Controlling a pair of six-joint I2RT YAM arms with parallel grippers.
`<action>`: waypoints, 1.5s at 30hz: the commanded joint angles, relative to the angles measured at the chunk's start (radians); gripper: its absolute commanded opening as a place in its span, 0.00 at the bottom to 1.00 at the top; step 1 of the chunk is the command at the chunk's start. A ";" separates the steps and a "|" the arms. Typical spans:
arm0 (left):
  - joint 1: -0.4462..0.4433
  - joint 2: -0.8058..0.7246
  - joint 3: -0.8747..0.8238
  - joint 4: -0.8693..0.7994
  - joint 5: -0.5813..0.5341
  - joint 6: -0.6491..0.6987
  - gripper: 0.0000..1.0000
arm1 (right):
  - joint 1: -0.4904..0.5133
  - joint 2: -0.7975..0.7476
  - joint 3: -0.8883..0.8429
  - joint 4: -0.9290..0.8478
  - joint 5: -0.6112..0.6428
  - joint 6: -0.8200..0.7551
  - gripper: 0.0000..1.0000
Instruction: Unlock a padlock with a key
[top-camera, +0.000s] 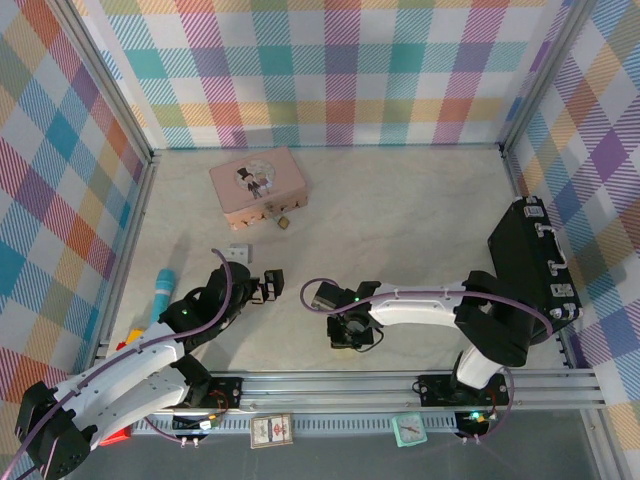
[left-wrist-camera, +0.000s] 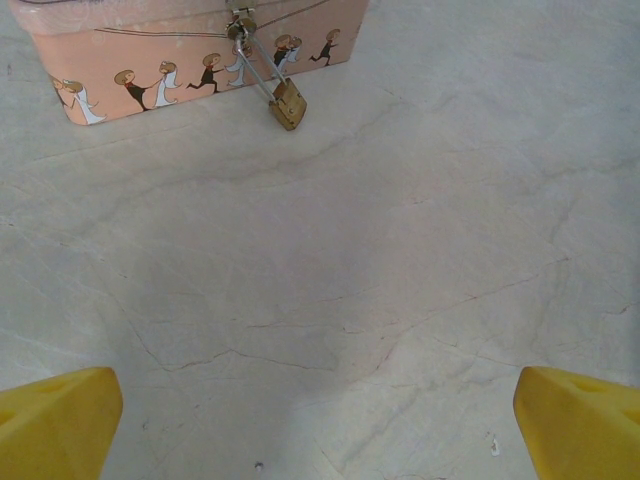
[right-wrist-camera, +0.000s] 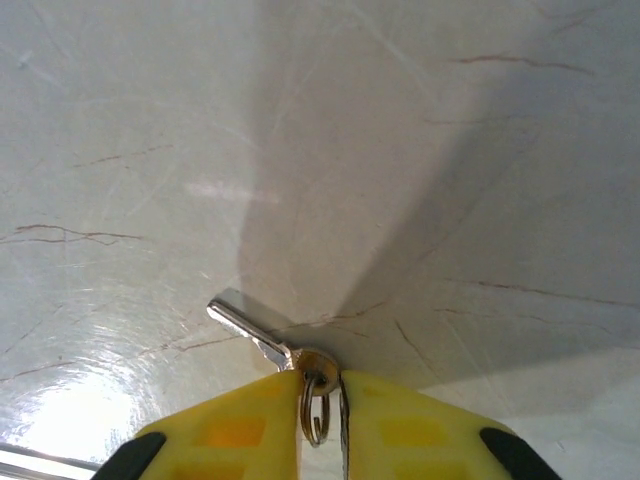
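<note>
Right tool (right-wrist-camera: 320, 388) was pinched nearly shut on the key (right-wrist-camera: 262, 335), gripping its head by the ring. The blade stuck out ahead, on or just over the table (right-wrist-camera: 450, 150); couldn't tell which. Left tool (left-wrist-camera: 320, 415) was wide open, holding nothing. The padlock (left-wrist-camera: 288, 104) hung by its shackle from the pink box (left-wrist-camera: 150, 55) latch, well ahead of the left tool, body against the table.

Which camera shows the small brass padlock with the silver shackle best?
Left wrist: the small brass padlock is sharp there, its silver shackle through the pink tin box's latch. Top external gives a tiny gold speck by the box.
</note>
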 joint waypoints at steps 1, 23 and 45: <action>-0.010 0.001 -0.005 -0.008 -0.018 0.009 1.00 | 0.009 0.026 0.020 -0.006 -0.004 -0.008 0.15; -0.009 0.078 -0.004 0.049 0.057 0.038 1.00 | -0.022 -0.147 -0.020 0.048 0.060 -0.035 0.00; -0.006 0.012 -0.073 0.452 0.407 -0.410 0.97 | -0.155 -0.589 -0.306 0.532 0.164 0.022 0.00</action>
